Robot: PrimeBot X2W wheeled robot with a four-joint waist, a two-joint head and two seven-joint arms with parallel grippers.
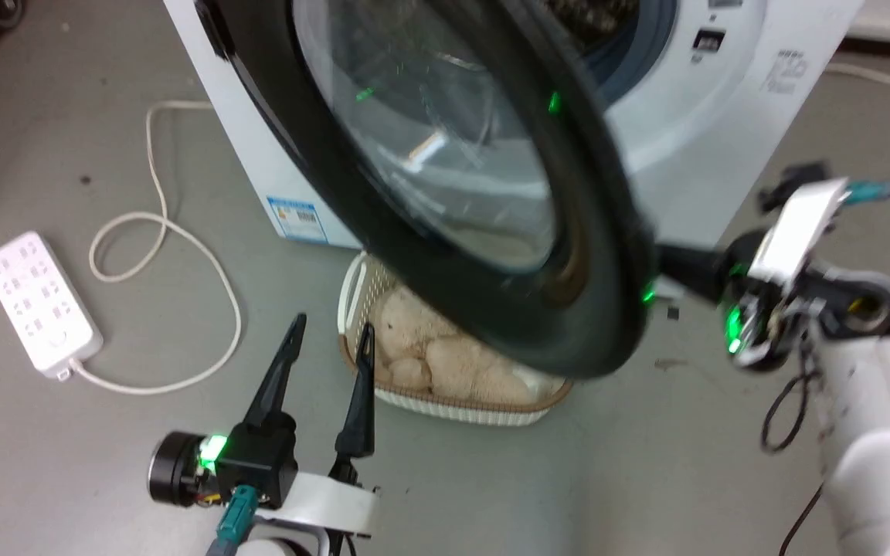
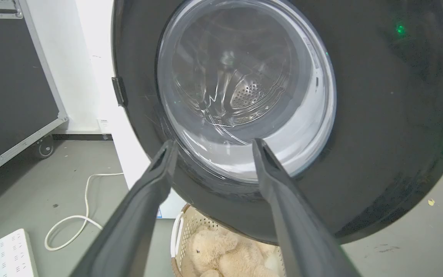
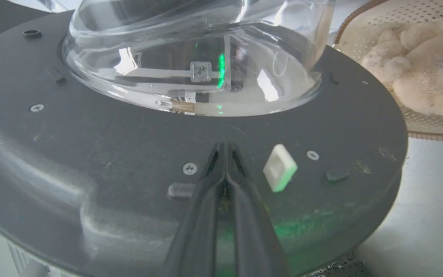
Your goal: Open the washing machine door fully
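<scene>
Head view: door [image 1: 599, 232] stands part-open off the washer [image 1: 692, 154], above the basket [image 1: 460, 409]. Left gripper [image 1: 334, 323] is spread and empty beside the basket. Right gripper [image 1: 665, 262] is at the door's edge.
Left wrist view: fingers wide, door glass ahead.
Right wrist view: fingers pressed together, pinching nothing, tips against the door's inner face.
</scene>
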